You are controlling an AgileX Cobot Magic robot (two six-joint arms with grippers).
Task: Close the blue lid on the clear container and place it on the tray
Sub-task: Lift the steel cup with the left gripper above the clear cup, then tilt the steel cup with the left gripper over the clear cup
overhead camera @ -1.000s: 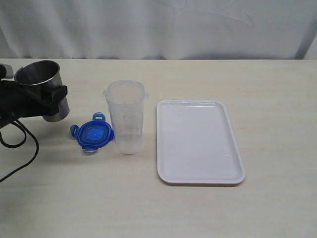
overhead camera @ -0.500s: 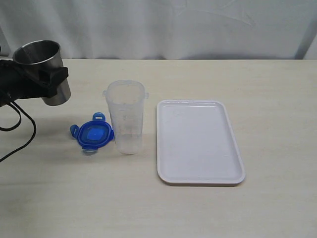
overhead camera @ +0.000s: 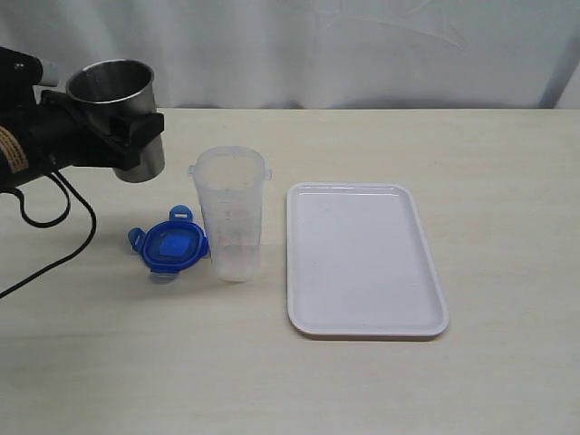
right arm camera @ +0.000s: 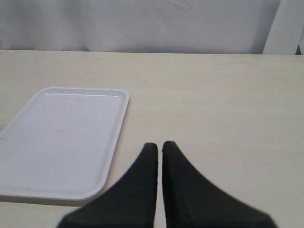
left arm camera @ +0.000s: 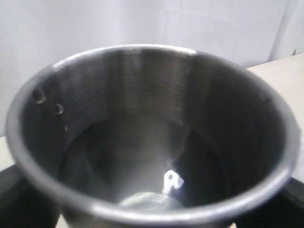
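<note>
Cup [overhead camera: 143, 161] in left hand [overhead camera: 113, 127]; clear container [overhead camera: 230, 216] open.

Exterior: looked down on table [overhead camera: 507, 163], tray [overhead camera: 367, 263] centre-right | Left wrist: sat close above mouth of steel cup [left arm camera: 142, 118] | Right wrist: low across table, shared tray with exterior.

A shiny metal cup [overhead camera: 113, 86] is up in the air, over the far left part of the tabletop [overhead camera: 507, 181]. It stands straight, open end up. Inside it is dark and shiny, with a few small drops on its wall. A white curtain [overhead camera: 317, 50] hangs behind the tabletop.
</note>
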